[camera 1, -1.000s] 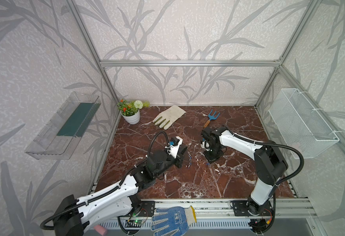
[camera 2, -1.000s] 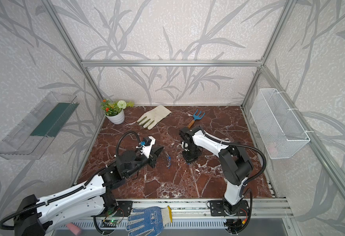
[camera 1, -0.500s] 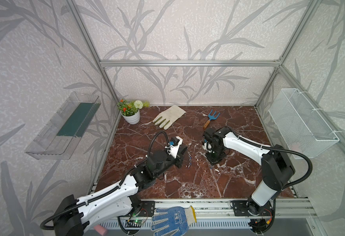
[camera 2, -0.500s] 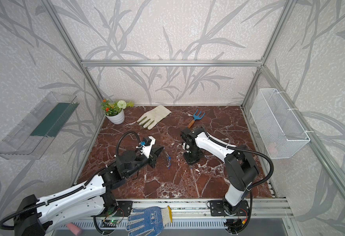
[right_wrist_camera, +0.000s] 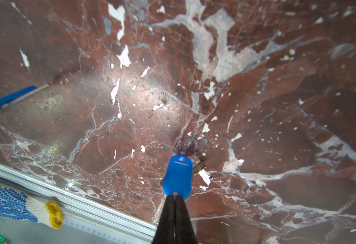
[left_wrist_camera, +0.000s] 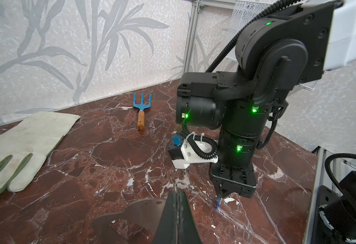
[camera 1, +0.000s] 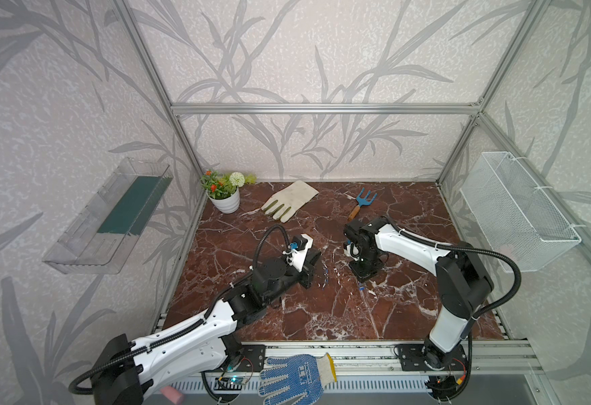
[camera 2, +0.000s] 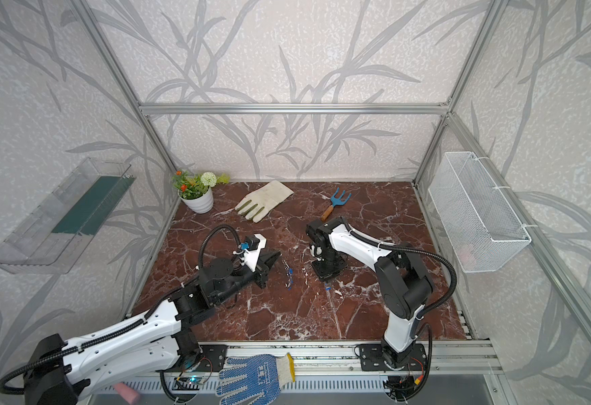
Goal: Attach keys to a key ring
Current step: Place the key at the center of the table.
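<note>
My right gripper (right_wrist_camera: 174, 196) is clenched on one end of a blue key (right_wrist_camera: 177, 177). The key's holed end points down at the marble table (right_wrist_camera: 257, 105), and I cannot tell whether it touches. My left gripper (left_wrist_camera: 176, 191) is shut tight low over the table, with the key ring (left_wrist_camera: 135, 213), a flat metal plate, pinched in it. More keys (camera 1: 325, 275) lie on the table between my two grippers.

On the left wall a clear tray (camera 1: 76, 252) holds a dark green strip (camera 1: 129, 207). On the right wall hangs a white wire basket (camera 1: 518, 210); I cannot make out what is in it. A white pot (camera 1: 226, 205) in the far corner holds flowers (camera 1: 222, 182). The blue dotted glove (camera 1: 294, 378) on the front rail carries a white print too small to read.
</note>
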